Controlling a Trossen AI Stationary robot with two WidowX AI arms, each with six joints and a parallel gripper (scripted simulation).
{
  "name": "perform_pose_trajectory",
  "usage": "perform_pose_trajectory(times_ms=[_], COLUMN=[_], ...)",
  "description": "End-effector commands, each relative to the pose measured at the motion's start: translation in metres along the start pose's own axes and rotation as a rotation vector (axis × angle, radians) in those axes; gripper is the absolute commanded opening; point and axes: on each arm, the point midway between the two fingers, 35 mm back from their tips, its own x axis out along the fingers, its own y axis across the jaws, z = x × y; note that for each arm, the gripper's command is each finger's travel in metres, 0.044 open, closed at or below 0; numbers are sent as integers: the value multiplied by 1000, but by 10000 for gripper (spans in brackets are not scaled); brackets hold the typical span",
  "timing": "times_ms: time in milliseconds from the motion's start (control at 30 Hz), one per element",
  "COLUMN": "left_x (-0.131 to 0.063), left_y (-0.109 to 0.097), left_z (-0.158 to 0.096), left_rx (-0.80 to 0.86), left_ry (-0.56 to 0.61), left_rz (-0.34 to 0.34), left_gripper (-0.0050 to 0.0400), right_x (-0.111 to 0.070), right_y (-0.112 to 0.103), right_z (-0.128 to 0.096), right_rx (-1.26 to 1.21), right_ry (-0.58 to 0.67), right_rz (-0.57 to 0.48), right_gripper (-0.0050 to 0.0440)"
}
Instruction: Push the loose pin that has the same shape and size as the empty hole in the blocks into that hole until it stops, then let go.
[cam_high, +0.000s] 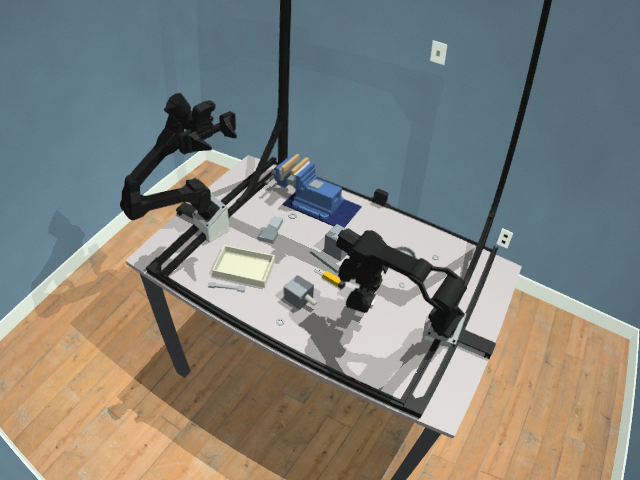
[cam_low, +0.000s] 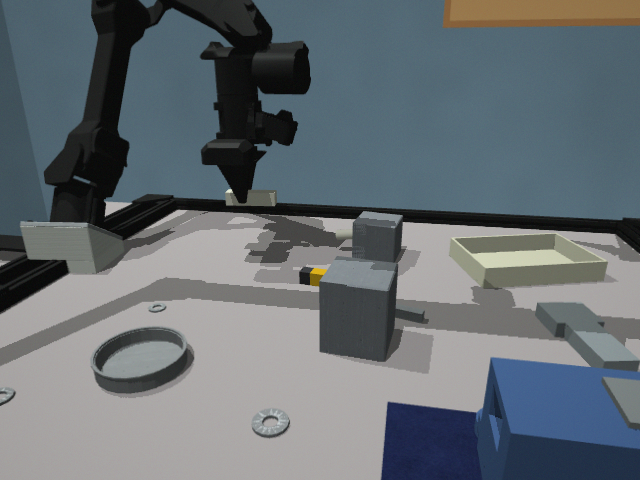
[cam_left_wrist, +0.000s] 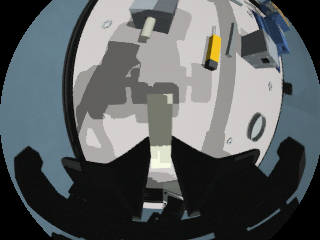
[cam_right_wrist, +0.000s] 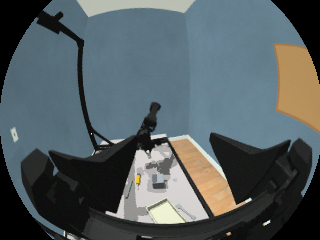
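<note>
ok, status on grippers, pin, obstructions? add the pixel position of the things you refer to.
Left gripper (cam_high: 366, 306) (cam_low: 241, 200) (cam_left_wrist: 161, 155) (cam_right_wrist: 147, 151) shut on pale pin (cam_high: 372, 303) (cam_low: 264, 198) (cam_left_wrist: 160, 120), off the table. Right gripper (cam_high: 222, 142) (cam_right_wrist: 172, 137) open, aloft. Yellow-handled tool (cam_high: 331, 278) (cam_low: 317, 276) (cam_left_wrist: 213, 48) (cam_right_wrist: 138, 179) near holed block (cam_high: 333, 244) (cam_low: 355, 315) (cam_left_wrist: 254, 49), possibly in the way.
</note>
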Motion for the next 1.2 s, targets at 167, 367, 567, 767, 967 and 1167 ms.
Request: perform_pose_trajectory(times_ms=[167,367,567,767,967,1167], left_x=[-3,1,1,-1,-4,-6], left_y=[0,0,-4,-17,-35,-52], left_z=[0,0,2,5,8,10], left_rx=[93,217,216,211,203,195], left_ry=[0,-1,-2,-3,-5,-8], left_rz=[-2,-1,-2,-3,-3,-3], left_gripper=[0,0,0,0,0,0], right_x=[0,0,0,0,0,0], right_y=[0,0,0,0,0,0], right_z=[0,0,0,0,0,0], right_rx=[-2,-2,-2,-2,-2,-2], right_ry=[1,1,1,1,1,1], right_rz=[-2,-2,-2,-2,-2,-2], right_gripper=[400,400,400,400,400,400])
